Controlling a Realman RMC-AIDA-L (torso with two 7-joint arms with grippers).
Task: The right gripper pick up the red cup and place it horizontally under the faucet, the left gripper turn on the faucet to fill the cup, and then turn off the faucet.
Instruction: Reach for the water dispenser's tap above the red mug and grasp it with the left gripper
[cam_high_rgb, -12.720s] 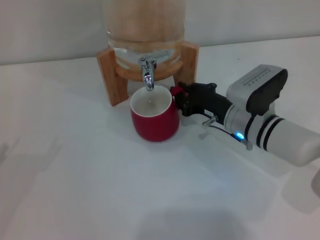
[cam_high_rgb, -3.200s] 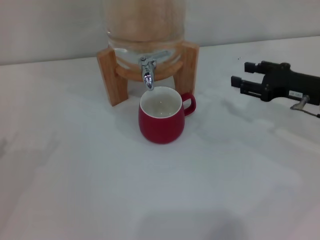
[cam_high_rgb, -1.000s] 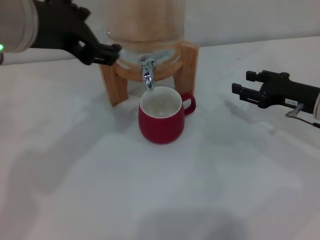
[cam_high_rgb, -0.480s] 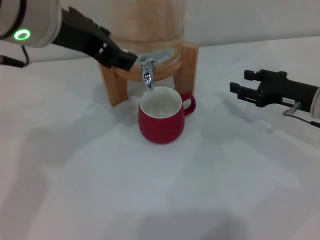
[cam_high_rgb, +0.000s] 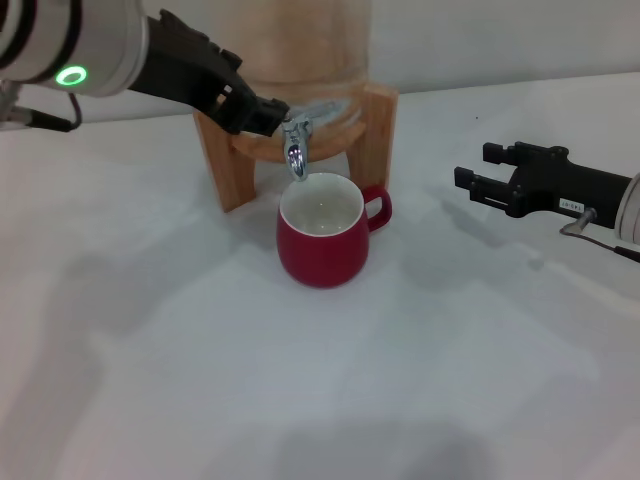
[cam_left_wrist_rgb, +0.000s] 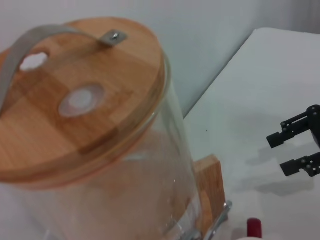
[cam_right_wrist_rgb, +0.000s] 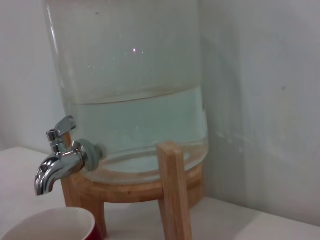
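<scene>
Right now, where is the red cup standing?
In the head view, the red cup stands upright on the table, directly under the faucet, before the wooden stand.

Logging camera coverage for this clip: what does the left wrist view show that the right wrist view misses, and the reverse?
Only the left wrist view shows the round wooden lid with its grey strap, and the right arm's black claw, open, off over the white table. Only the right wrist view shows the shiny chrome faucet whole and the waterline. Both show the clear glass jar, its wooden stand and a sliver of the squat red ceramic cup.
</scene>
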